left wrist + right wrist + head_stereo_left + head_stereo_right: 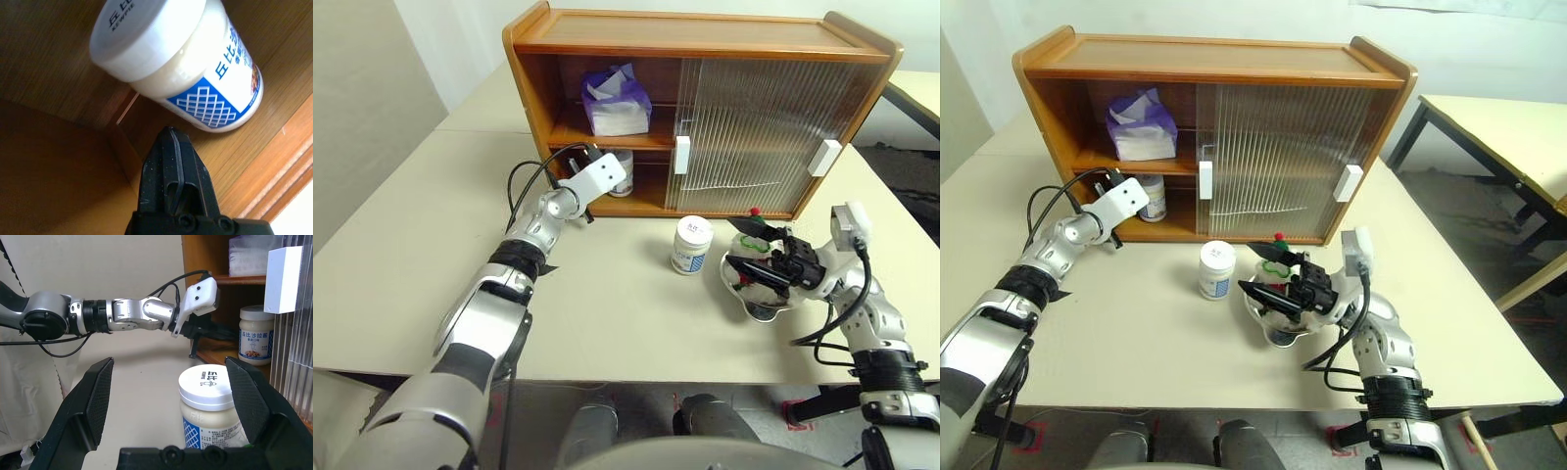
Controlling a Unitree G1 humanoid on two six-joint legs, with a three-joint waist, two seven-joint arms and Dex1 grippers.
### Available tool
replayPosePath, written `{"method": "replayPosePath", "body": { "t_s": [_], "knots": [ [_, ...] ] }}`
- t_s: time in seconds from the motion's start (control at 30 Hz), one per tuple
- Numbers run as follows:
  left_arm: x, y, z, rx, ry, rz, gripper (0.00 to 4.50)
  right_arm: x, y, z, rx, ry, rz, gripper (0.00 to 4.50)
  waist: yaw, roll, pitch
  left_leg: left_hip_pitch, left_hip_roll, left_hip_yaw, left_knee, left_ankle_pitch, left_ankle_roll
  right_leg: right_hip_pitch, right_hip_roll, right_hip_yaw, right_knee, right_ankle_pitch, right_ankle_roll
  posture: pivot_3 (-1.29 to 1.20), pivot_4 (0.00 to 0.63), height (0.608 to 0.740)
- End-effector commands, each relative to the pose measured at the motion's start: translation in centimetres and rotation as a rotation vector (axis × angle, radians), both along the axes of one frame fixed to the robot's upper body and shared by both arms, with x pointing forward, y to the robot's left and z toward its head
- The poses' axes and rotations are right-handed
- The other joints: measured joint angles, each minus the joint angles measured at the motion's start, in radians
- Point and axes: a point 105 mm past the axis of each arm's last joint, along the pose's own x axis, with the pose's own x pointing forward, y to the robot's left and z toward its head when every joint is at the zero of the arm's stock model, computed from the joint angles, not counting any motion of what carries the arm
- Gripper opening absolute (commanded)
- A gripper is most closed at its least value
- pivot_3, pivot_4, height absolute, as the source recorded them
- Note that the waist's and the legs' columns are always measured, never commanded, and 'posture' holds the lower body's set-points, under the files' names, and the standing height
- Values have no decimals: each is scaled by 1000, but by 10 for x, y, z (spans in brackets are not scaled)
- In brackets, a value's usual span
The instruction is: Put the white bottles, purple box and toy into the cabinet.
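White bottles: one on cabinet lower shelf, left gripper clenched empty | second near cabinet's front edge | next: right gripper, jaws wide, grabs it

Cream table, matte top, seam running across near the far left.

Directly on it:
- Wooden cabinet at 12 o'clock, at the far side of the table. Left side open, right side covered by ribbed sliding doors with white handles.
- White jar with blue-and-white label, upright near table centre, just in front of the cabinet's lower edge.
- Metal bowl at 3 o'clock of that jar, close but apart; toy sits in it.

Cabinet shelves:
- Upper shelf: purple tissue pack, at the open left side.
- Lower shelf: second white jar, upright on the shelf floor.
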Motion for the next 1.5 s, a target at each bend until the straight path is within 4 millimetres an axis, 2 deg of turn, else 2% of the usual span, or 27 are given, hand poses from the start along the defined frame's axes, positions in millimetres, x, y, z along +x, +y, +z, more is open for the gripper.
{"method": "replayPosePath", "body": {
  "t_s": [0.03, 0.57, 0.83, 0.93, 1.03, 1.17, 1.27, 1.43, 1.5],
  "knots": [
    [2, -12, 1, 1, -4, -41, 33, -2, -4, 2, -8, -2, -5, 4500, -1, 0, 0, 0, 0, 0, 0, 0, 0, 0, 0, 0, 0, 0, 1, -146, 0, 740],
    [4, -59, 4, -43, -5, -145, 33, -5, -5, 2, -12, 2, -13, 4500, -16, 0, 0, -1, -1, 0, 1, 0, 0, 1, 0, 0, 0, -2, 5, -163, 0, 740],
    [0, -75, 3, -77, 3, -192, 33, -5, -5, 1, -13, 5, -14, 4500, -25, 0, 0, -1, -1, 0, 2, 0, 0, 1, 0, 0, -1, -2, 6, -160, 0, 740],
    [-5, -68, -1, -119, 11, -192, 33, -4, -4, 1, -10, 5, -14, 4500, -27, 0, 0, -1, -1, 0, 2, 0, 0, 1, 0, 0, -1, -2, 6, -158, 0, 740],
    [-14, -54, -1, -198, 11, -184, 33, -4, -4, 0, -8, 5, -15, 4500, -34, 1, -1, -1, -1, 0, 1, 0, 0, 1, 0, 0, -1, -2, 6, -151, 0, 740],
    [-32, -36, 2, -391, 44, -173, 33, -4, -5, -2, -7, 9, -14, 4500, -36, 2, -1, -1, -1, 1, 0, 0, 0, 0, 0, 0, 0, -2, 5, -143, 0, 740],
    [-58, -22, -2, -670, 174, -178, 633, -2, -8, -1, -15, 5, -14, 4500, -33, 2, -3, -1, -1, 1, 1, 0, 0, 0, 0, 0, 1, -1, 2, -135, 0, 740],
    [-101, -17, -10, -722, 336, -351, 2342, -2, -14, -1, -45, -4, -3, 4500, -25, 3, -5, 0, -1, 1, 1, -1, -1, 1, 0, 0, 3, 2, -6, -129, 0, 740],
    [-109, -19, -11, -743, 371, -394, 3016, -2, -16, -1, -46, -7, -2, 4500, -18, 3, -6, 0, -1, 0, 1, -1, -1, 1, 0, 0, 3, 2, -8, -129, 0, 740]
  ]
}}
